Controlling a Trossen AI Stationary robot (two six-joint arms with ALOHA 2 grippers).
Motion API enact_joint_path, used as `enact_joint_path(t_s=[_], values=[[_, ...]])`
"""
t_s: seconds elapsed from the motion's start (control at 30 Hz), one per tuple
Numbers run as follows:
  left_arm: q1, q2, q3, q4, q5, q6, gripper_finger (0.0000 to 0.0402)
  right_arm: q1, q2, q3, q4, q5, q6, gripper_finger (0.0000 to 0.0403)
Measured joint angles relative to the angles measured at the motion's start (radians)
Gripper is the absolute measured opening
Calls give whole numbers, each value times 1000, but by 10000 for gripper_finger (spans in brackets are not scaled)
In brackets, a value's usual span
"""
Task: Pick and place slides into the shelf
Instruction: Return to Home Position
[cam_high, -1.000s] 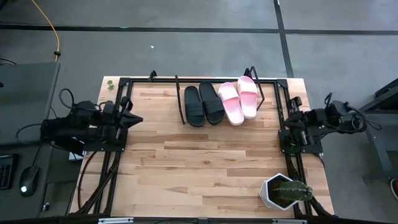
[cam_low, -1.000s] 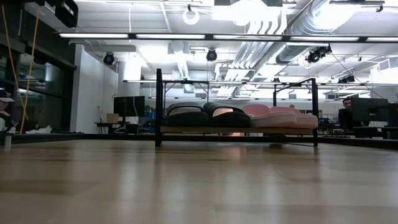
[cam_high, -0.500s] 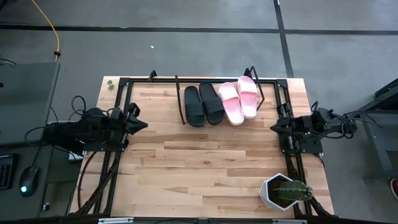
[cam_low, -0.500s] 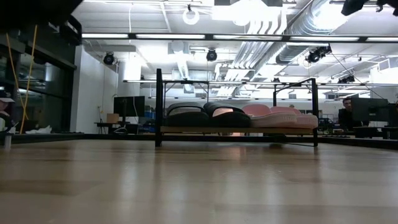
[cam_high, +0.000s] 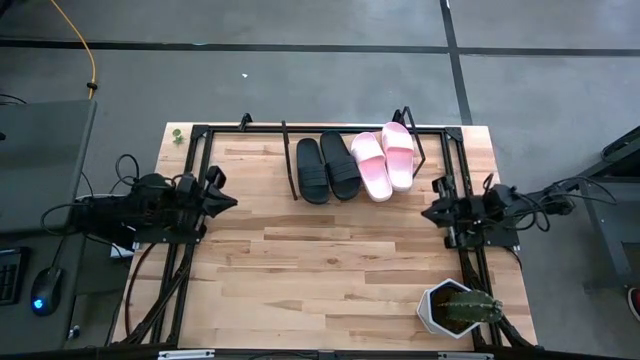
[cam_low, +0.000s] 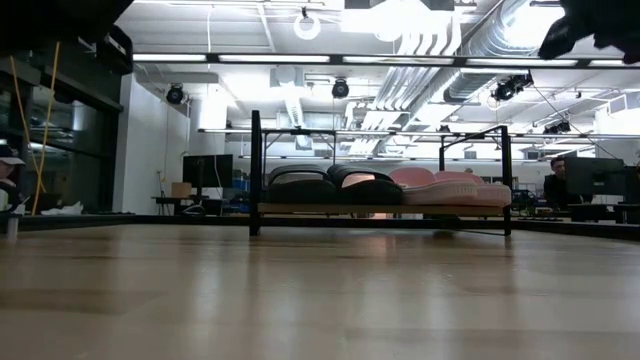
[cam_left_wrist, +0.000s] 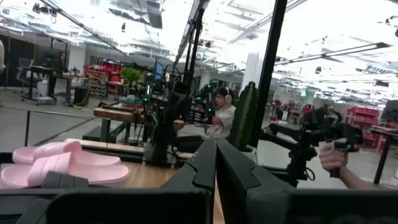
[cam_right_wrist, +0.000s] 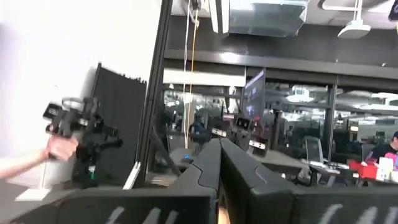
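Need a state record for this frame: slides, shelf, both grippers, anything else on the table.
black slides: two, side by side on the shelf, on the left arm's side
pink slides: two, beside the black ones, on the right arm's side
slides off the shelf: none
left gripper: shut, empty, by the left edge of the table
right gripper: shut, empty, by the table's right edge
other: potted cactus, near right corner

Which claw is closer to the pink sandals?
Right. The right gripper is a short way right of the pink slides; the left gripper is across the table, beyond the black slides.
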Motion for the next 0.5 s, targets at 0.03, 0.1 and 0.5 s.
enact_joint_path(t_s=[0.03,0.1,0.5], values=[[0,0,0,-2,0,0,1,0,0,-4,-8,1,-8,0],[0,0,0,-4,0,1,0,0,0,-4,-38,2,-14,0],[0,0,0,-51,0,19,0,0,0,-5,-64,-2,-8,0]])
